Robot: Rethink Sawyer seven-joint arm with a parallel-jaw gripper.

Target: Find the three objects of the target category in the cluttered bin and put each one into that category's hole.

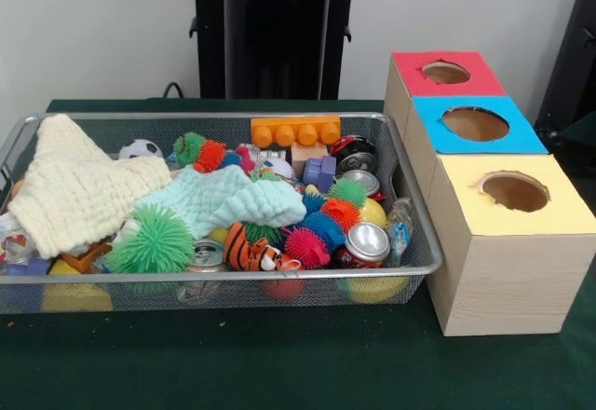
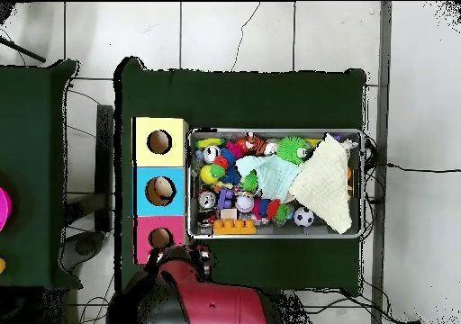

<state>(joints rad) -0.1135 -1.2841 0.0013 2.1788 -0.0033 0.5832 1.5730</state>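
With the Sawyer arm (image 2: 194,298) drawn back and its fingers' state impossible to tell, the wire-mesh bin (image 1: 410,270) of toys, cans and cloths awaits a careful, top-layer-first search beside three-holed boxes (image 1: 507,242).

Lab: pedestal-mounted arm (image 2: 194,298), cabled floor (image 2: 85,199).

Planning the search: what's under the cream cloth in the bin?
The cream cloth covers the left end of the mesh bin. At its lower edge an orange toy and blue block poke out. Anything deeper is hidden.
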